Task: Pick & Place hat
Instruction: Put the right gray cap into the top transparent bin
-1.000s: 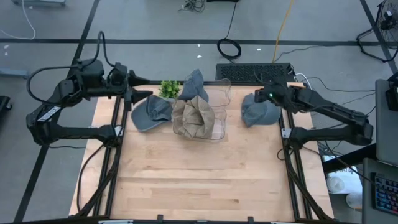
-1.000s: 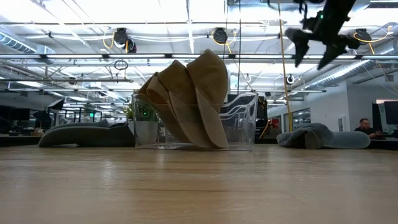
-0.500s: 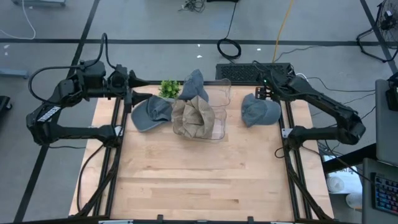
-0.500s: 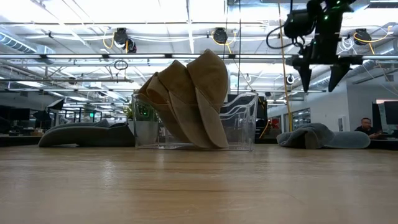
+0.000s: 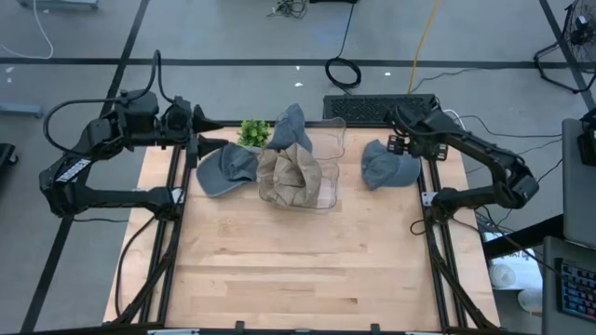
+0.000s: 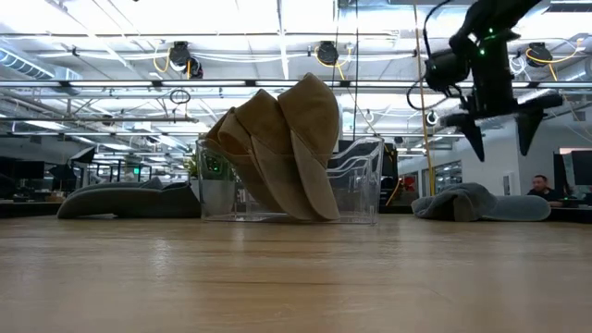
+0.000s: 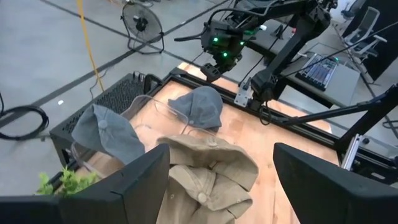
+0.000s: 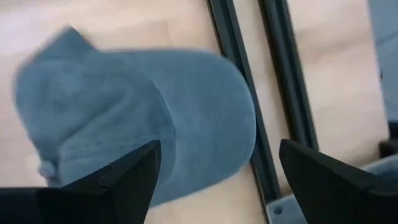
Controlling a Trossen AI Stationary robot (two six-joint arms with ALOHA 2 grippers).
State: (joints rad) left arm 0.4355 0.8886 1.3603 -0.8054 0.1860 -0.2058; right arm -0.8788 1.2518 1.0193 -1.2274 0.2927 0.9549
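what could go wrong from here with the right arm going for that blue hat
1. The right gripper hangs open above the blue hat, which lies at the table's right edge beside the frame rail; a finger might strike the rail or nudge the hat off the edge.
2. The hat is soft and slumped, so the jaws may catch only a fold and drop it.
3. The clear bin already holds tan hats piled above its rim; another hat may slide off.

Wooden desk (image 5: 298, 261), high view: a clear bin (image 5: 321, 172) at upper centre, one blue hat (image 5: 225, 169) to its left, another blue hat (image 5: 386, 167) at right, a green plant (image 5: 253, 131) behind.
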